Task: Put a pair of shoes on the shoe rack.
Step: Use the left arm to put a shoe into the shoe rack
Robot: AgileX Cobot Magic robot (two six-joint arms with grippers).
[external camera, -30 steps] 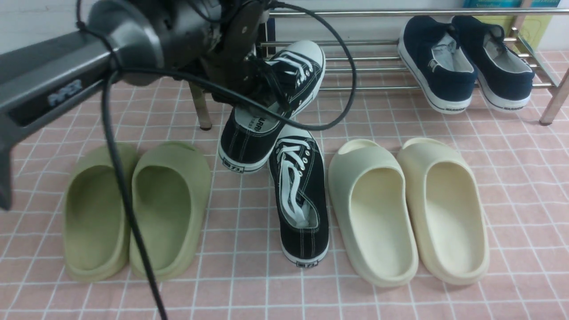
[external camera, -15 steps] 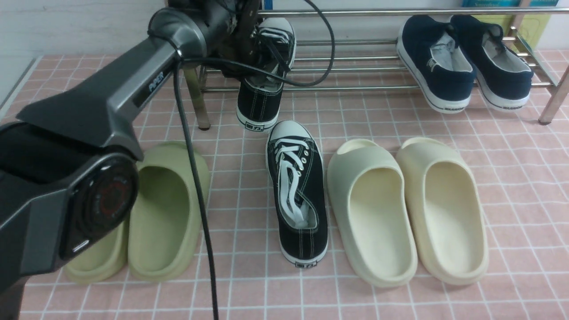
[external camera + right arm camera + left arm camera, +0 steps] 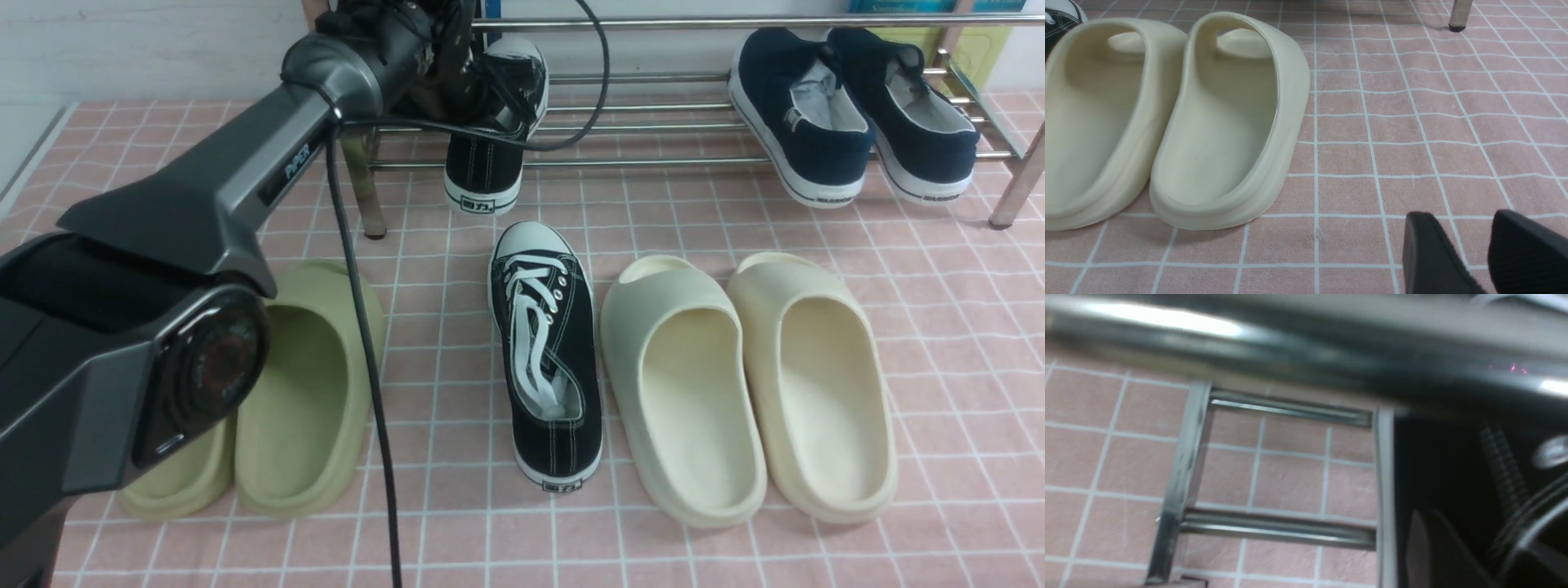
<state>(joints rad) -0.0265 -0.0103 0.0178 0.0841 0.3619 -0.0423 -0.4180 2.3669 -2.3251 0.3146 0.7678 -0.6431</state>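
Observation:
One black sneaker (image 3: pixel 486 167) lies on the left end of the chrome shoe rack (image 3: pixel 678 126), toe to the back and heel hanging over the front bar. My left gripper (image 3: pixel 472 77) is at this sneaker's opening, mostly hidden by cables. In the left wrist view a dark finger (image 3: pixel 1429 547) sits beside the sneaker's black inside (image 3: pixel 1453 465), above the rack bars (image 3: pixel 1278 528); whether the jaws still pinch the sneaker does not show. The other black sneaker (image 3: pixel 549 351) stands on the floor, toe toward the rack. My right gripper (image 3: pixel 1461 216) hovers open over the floor, holding nothing.
Navy slip-on shoes (image 3: pixel 849 114) fill the rack's right end. Green slides (image 3: pixel 302 384) lie left of the floor sneaker and cream slides (image 3: pixel 743 384) right of it, also close to my right gripper (image 3: pixel 1167 114). My left arm (image 3: pixel 204 204) crosses the left foreground. A rack leg (image 3: pixel 1459 14) stands farther back.
My left arm reached forward and carried the sneaker from above the floor onto the rack's left end, where its heel settled over the front bar. The right arm stayed still.

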